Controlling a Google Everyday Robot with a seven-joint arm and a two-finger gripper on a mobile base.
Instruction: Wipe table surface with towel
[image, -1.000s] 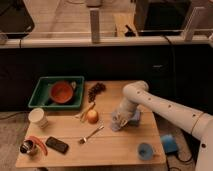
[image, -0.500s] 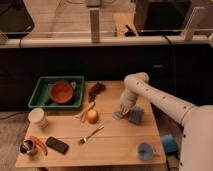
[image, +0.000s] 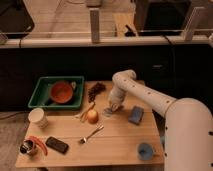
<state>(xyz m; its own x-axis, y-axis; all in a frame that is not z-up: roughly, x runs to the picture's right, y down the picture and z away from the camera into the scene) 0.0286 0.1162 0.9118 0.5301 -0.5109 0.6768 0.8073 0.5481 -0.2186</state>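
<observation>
My gripper (image: 114, 107) hangs low over the middle of the wooden table (image: 120, 145), pointing down at a small pale grey towel (image: 108, 112) that lies flat on the surface just under and left of it. The gripper seems to touch the towel's right edge. A folded blue cloth or sponge (image: 135, 114) lies just to the right of the gripper, apart from it. The white arm comes in from the lower right and bends above the table's back edge.
A green bin (image: 40, 93) holding an orange bowl (image: 62, 92) stands at the back left. Dark grapes (image: 96, 90), an orange fruit (image: 92, 116), a fork (image: 91, 134), a white cup (image: 37, 117), a black phone (image: 57, 145), a red chili (image: 36, 143), a can (image: 27, 148) and a blue cup (image: 145, 150) are spread around.
The gripper has moved left and toward the back of the table, away from the blue cloth, which stayed in place. It now stands over the grey towel.
</observation>
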